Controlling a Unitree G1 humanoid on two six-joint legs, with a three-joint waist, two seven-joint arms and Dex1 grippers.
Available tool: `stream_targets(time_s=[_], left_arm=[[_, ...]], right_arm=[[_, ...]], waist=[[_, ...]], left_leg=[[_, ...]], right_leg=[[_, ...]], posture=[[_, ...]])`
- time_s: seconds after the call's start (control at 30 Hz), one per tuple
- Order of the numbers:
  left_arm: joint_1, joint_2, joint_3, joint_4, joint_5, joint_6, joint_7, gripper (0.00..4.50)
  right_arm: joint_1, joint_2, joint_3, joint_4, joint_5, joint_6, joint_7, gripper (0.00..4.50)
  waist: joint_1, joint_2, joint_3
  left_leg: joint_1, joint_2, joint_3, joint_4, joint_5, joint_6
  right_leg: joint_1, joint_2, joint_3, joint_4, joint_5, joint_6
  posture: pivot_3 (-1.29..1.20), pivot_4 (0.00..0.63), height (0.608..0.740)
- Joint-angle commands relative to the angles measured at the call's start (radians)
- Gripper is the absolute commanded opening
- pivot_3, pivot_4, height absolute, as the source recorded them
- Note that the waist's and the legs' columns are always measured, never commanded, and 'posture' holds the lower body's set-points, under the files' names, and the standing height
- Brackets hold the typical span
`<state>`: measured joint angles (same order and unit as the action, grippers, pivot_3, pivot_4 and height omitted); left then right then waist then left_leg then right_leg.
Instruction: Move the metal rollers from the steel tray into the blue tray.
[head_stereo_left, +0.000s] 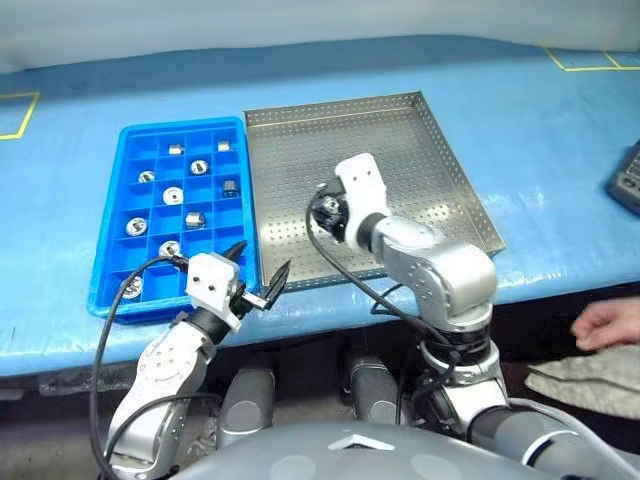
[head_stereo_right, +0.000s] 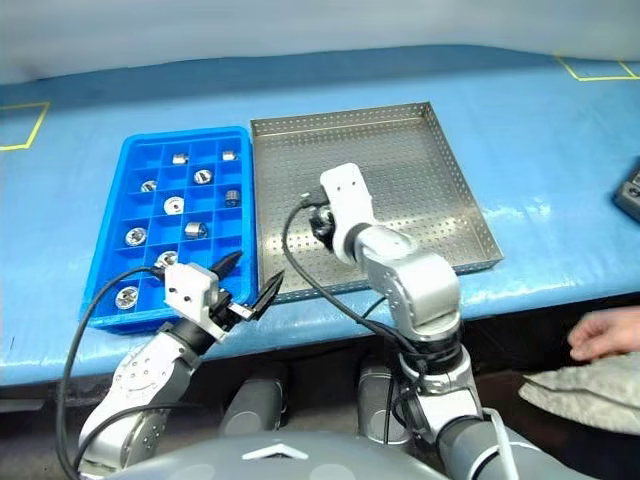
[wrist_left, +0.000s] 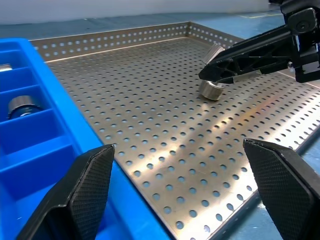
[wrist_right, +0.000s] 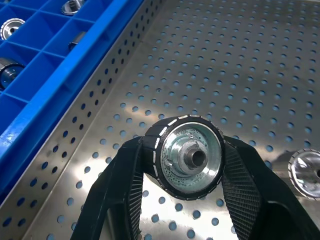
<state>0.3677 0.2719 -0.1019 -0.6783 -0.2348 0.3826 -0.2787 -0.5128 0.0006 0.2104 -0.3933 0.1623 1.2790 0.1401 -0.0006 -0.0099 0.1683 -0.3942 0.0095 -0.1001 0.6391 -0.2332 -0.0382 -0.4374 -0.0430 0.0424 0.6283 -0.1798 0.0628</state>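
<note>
Your right gripper (wrist_right: 187, 200) has a metal roller (wrist_right: 189, 157) pinched between its two black fingers (wrist_right: 240, 185), one pad pressed on each side of the rim, with the flange face and centre hole turned toward the wrist camera. You're holding it above the perforated floor of the steel tray (head_stereo_left: 400, 130), clear of the sheet as the left wrist view shows it. Just past your right-hand finger another roller (wrist_right: 306, 172) rests on the tray floor; the left wrist view catches the held roller (wrist_left: 212, 90) between your right fingers.

Beyond your left-hand finger in that right wrist view runs the steel tray's perforated rim, and hard against it the blue tray (head_stereo_left: 133, 135), with rollers sitting in several of its square compartments.

Your left gripper (head_stereo_left: 258, 275) is spread wide, fingers (wrist_left: 82, 190) well apart with nothing between them. It hovers at the near edge where the two trays meet, one finger over the blue tray's near corner, the other over the table edge in front of the steel tray. Ahead of those fingers, a roller (wrist_left: 22, 106) sits in a blue compartment.

Over on the right, near the table edge, a person's hand (head_stereo_left: 610, 322) rests by a grey cloth (head_stereo_left: 580, 385).
</note>
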Motion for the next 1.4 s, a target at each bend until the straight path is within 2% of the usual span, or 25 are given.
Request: stream_targets(time_s=[0.03, 0.4, 0.7, 0.97, 1.17, 1.23, 1.4], left_arm=[[0.038, -0.01, 0.034, -0.076, 0.014, -0.023, 0.036, 4.5], [0.19, -0.037, 0.065, -0.137, 0.05, -0.074, 0.088, 4.5], [0.188, -0.035, 0.053, -0.129, 0.046, -0.086, 0.077, 4.5], [0.156, -0.028, 0.04, -0.106, 0.036, -0.079, 0.054, 4.5], [0.111, -0.017, 0.027, -0.086, 0.025, -0.065, 0.026, 4.5], [0.09, -0.017, 0.022, -0.076, 0.023, -0.057, 0.02, 4.5], [0.031, -0.008, -0.004, -0.045, 0.02, -0.037, -0.005, 4.5]], right_arm=[[-0.07, 0.047, 0.063, 0.075, 0.001, -0.127, 0.021, 1.86], [-0.137, 0.15, 0.191, 0.282, 0.001, -0.323, 0.087, 1.86], [-0.101, 0.121, 0.196, 0.385, -0.012, -0.335, 0.117, 1.86], [-0.032, 0.092, 0.184, 0.313, 0.007, -0.254, 0.136, 4.49], [0.0, 0.096, 0.121, 0.239, -0.004, -0.231, 0.076, 4.49], [0.012, 0.108, 0.064, 0.218, -0.019, -0.241, 0.022, 4.49], [0.012, 0.142, -0.101, 0.257, -0.109, -0.4, -0.198, 4.49]], waist=[[0.006, 0.0, 0.0], [0.07, 0.0, 0.0], [0.093, 0.0, 0.0], [0.096, 0.0, -0.001], [0.091, -0.001, -0.002], [0.085, -0.001, -0.002], [0.069, -0.001, -0.002]], left_leg=[[0.0, 0.0, 0.0, 0.0, 0.0, 0.0], [-0.001, 0.0, -0.001, -0.004, 0.0, 0.0], [-0.001, 0.0, -0.001, -0.005, 0.0, 0.0], [0.0, 0.0, 0.0, -0.007, 0.0, 0.0], [0.0, 0.0, 0.0, -0.007, 0.001, -0.001], [0.0, 0.0, 0.0, -0.007, 0.001, -0.001], [-0.001, 0.001, 0.0, -0.007, 0.001, -0.001]], right_leg=[[0.0, 0.0, 0.0, 0.0, 0.0, 0.0], [-0.002, 0.0, -0.001, -0.001, -0.001, -0.001], [-0.004, 0.0, -0.001, 0.0, -0.001, -0.002], [-0.004, 0.0, -0.001, -0.001, -0.002, -0.003], [-0.003, 0.0, -0.001, -0.001, -0.002, -0.003], [-0.003, 0.0, -0.001, 0.0, -0.002, -0.003], [-0.004, 0.0, -0.001, 0.0, -0.002, -0.003]], posture=[[0.29, 0.15, 0.74], [0.38, 0.15, 0.74], [0.36, 0.15, 0.74], [0.31, 0.15, 0.74], [0.26, 0.15, 0.74], [0.24, 0.15, 0.74], [0.2, 0.15, 0.74]])
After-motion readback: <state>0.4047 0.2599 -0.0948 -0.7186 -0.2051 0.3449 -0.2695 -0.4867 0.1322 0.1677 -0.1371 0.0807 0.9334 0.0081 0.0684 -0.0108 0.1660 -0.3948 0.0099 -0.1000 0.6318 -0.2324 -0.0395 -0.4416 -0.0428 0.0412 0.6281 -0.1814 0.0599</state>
